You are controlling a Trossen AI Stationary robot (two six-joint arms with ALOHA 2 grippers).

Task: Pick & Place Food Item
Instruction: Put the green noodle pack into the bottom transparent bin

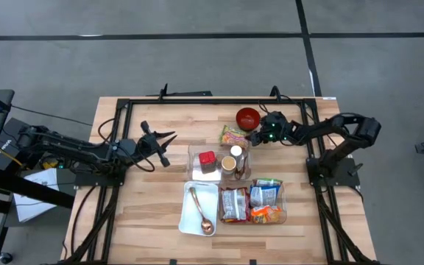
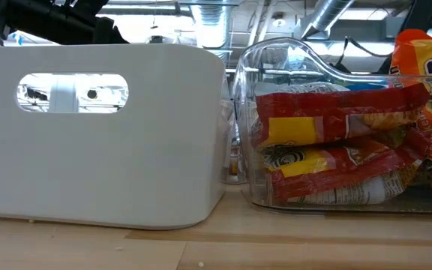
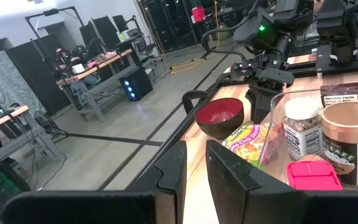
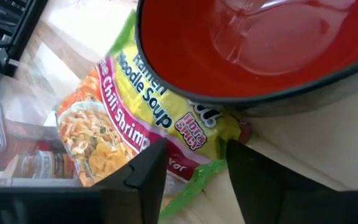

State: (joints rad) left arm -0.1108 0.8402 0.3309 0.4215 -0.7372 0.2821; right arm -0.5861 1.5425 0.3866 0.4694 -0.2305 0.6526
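Two arms over the table; right gripper (image 1: 258,137) at the noodle packet (image 1: 233,135), left gripper (image 1: 169,140) idle.

Right fingers (image 4: 143,171) stand parted astride the packet's corner beside the red bowl (image 1: 248,117); whether they pinch it cannot be told. Packet lies flat on the table (image 1: 153,213), just beside the bowl and touching the clear bin (image 1: 194,152) holding jars. Left fingers (image 3: 229,177) are nearly closed on nothing, raised left of that bin. White tray (image 1: 188,218) holds a spoon (image 1: 200,210); snack packs fill the neighbouring bin.
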